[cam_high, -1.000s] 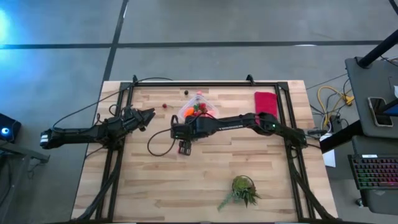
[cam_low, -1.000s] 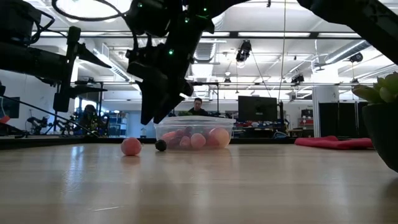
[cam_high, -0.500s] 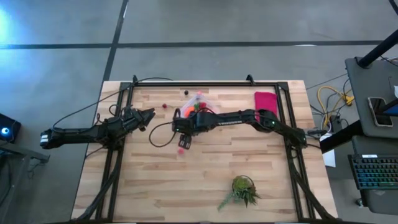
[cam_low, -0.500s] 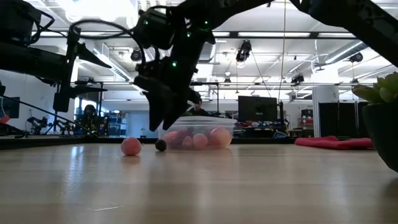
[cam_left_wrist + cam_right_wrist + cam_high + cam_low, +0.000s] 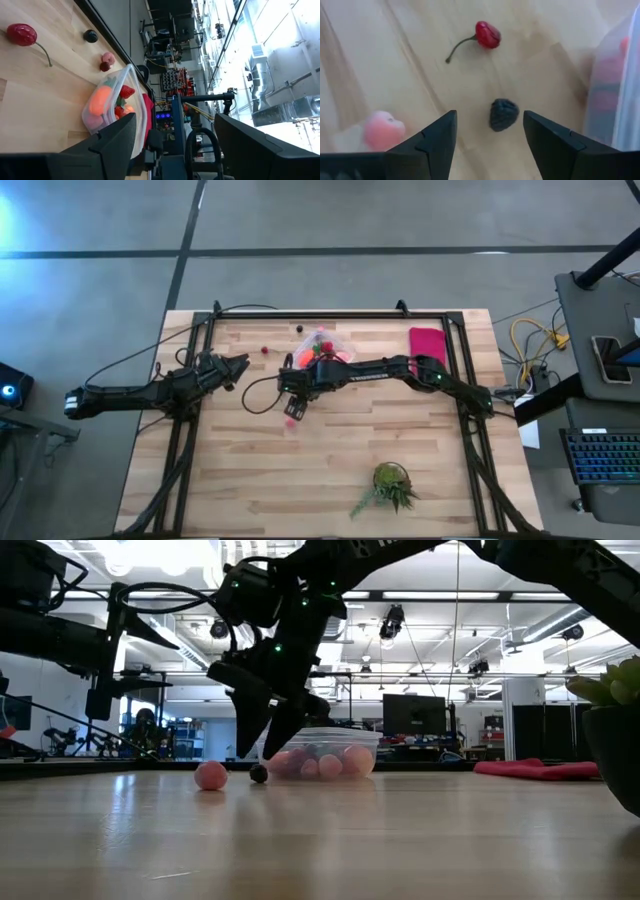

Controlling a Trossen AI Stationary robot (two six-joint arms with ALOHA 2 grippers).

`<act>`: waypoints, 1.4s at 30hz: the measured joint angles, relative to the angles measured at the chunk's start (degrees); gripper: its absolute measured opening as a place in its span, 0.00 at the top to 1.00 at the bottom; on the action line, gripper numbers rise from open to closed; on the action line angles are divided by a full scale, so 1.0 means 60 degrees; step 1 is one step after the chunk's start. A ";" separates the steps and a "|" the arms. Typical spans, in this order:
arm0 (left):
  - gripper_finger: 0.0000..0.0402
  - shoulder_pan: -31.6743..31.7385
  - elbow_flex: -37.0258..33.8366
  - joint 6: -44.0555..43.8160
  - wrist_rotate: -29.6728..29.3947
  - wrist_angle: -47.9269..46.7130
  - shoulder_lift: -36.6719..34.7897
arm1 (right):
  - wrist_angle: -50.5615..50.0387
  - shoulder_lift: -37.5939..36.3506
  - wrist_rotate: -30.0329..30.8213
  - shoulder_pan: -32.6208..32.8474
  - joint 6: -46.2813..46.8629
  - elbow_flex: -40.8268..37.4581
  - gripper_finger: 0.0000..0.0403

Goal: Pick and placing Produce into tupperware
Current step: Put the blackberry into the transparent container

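Note:
The clear tupperware [image 5: 322, 350] [image 5: 320, 752] sits on the wood toward the far edge, with red, pink and orange produce inside. Loose on the table are a red cherry [image 5: 487, 34] [image 5: 264, 350], a dark berry [image 5: 503, 114] and a pink piece [image 5: 382, 129]. My right gripper [image 5: 489, 131] [image 5: 262, 745] is open and points down just left of the container. In its wrist view the dark berry lies between the fingertips, untouched. My left gripper [image 5: 175, 145] [image 5: 238, 365] waits open at the table's left side and faces the container [image 5: 112, 107].
A magenta cloth [image 5: 427, 345] lies flat by the far right corner. A green spiky plant [image 5: 388, 485] stands near the near edge, right of centre. A black cable [image 5: 255, 405] loops to the left of the right wrist. Bare wood stretches across the near left part of the table.
My right gripper has come down closer to the table and moved a little toward the far edge, nearer the tupperware and the loose pieces beside it. The left arm has kept still.

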 joint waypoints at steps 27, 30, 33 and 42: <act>0.36 0.0000 0.0000 0.0004 0.0004 0.0000 0.0004 | 0.0440 0.0240 0.0363 -0.0084 0.1523 -0.0105 0.46; 0.36 0.0001 0.0000 0.0001 0.0003 0.0000 0.0004 | 0.0445 0.0240 0.0311 -0.0080 0.1562 -0.0105 0.46; 0.36 0.0002 0.0000 0.0000 0.0004 -0.0002 -0.0004 | 0.0393 0.0231 -0.0026 -0.0087 0.1953 -0.0105 0.46; 0.36 0.0002 0.0000 0.0003 0.0001 -0.0001 0.0007 | 0.0087 0.0219 -0.0140 -0.0084 0.4275 -0.0134 0.46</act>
